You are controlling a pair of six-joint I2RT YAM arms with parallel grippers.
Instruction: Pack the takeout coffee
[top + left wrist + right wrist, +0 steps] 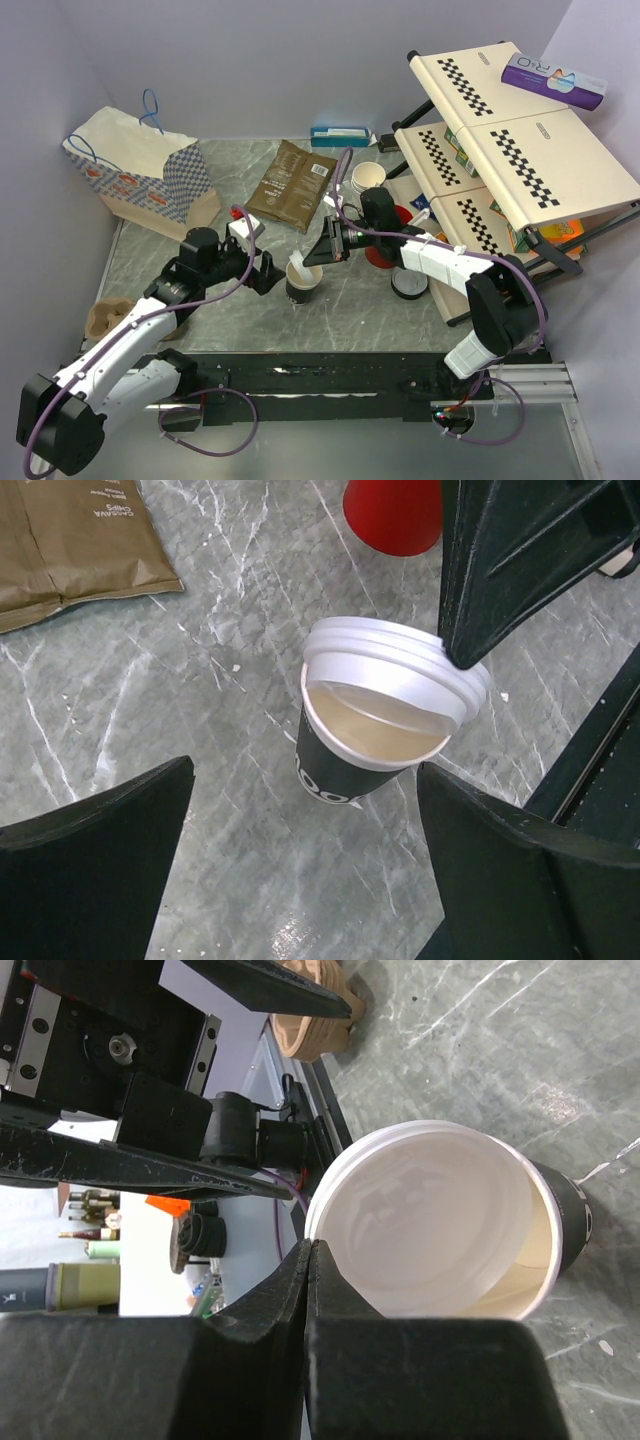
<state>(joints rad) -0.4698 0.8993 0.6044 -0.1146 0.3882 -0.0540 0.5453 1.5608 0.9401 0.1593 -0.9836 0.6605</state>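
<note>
The right hand [309, 1247] pinches the lid [390, 665] (tilted) over the cup [335, 772].

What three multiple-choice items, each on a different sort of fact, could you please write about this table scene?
1. Where does the paper bag with blue handles stand?
A. at the far left of the table
B. at its right side
C. at its near edge

2. What colour is the lid over the takeout cup?
A. red
B. white
C. brown

3. How does that lid sit?
A. pressed flat all round
B. flat on the table
C. tilted, leaving the cup partly open

Answers:
1. A, the bag stands far left in the top view.
2. B, the lid is plainly white.
3. C, it leans on the rim, with the right fingers pinching its edge.
</note>
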